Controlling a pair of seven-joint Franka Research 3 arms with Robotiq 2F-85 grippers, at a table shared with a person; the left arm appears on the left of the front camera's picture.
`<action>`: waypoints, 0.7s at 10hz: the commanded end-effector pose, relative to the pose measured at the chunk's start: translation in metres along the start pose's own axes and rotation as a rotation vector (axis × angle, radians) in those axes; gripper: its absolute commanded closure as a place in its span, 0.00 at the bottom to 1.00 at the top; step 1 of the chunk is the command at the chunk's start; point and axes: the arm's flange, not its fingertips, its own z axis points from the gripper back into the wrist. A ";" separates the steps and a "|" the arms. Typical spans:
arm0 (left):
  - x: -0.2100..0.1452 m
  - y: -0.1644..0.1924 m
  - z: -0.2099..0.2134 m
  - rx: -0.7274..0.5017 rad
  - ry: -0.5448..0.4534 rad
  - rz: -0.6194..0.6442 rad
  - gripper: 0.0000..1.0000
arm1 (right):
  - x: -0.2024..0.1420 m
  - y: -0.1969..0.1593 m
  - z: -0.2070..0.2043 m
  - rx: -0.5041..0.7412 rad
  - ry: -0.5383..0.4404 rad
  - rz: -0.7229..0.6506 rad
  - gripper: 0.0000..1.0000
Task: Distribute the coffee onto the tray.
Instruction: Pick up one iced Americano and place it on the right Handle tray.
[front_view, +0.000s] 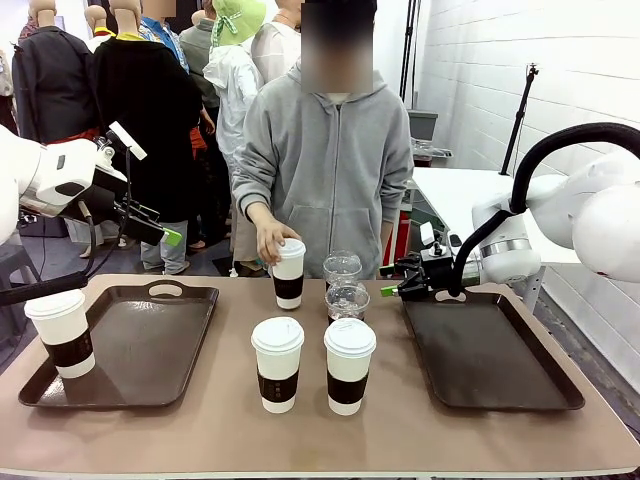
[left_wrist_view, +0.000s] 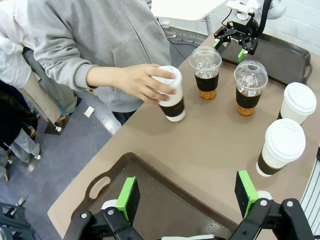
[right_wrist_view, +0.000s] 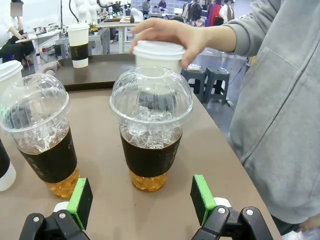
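Note:
One white lidded coffee cup (front_view: 62, 332) stands on the left tray (front_view: 150, 350). Two more white cups (front_view: 277, 363) (front_view: 349, 365) stand on the table between the trays. Behind them are two dome-lidded iced coffees (front_view: 342, 268) (front_view: 347, 300). A person's hand holds a fourth white cup (front_view: 289, 273) by its lid. My right gripper (front_view: 390, 291) is open, low over the right tray's (front_view: 490, 350) far left corner. It faces the farther iced coffee, a short way off, and its pads (right_wrist_view: 202, 197) touch nothing. My left gripper (left_wrist_view: 187, 196) is open and empty, high above the left tray (left_wrist_view: 150, 200).
The right tray has nothing on it. The person in a grey hoodie (front_view: 330, 160) stands at the table's far edge, one arm reaching over the middle. A white table (front_view: 460, 195) stands behind at the right.

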 end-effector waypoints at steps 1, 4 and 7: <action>-0.002 0.002 -0.001 -0.003 -0.001 0.008 0.00 | -0.002 0.000 -0.002 0.007 0.003 -0.002 0.00; -0.002 0.002 -0.001 -0.003 -0.001 0.008 0.00 | -0.008 -0.003 -0.004 -0.009 -0.008 -0.008 0.00; -0.002 0.002 -0.001 -0.003 -0.001 0.008 0.00 | -0.017 -0.006 -0.015 -0.031 -0.019 -0.014 0.00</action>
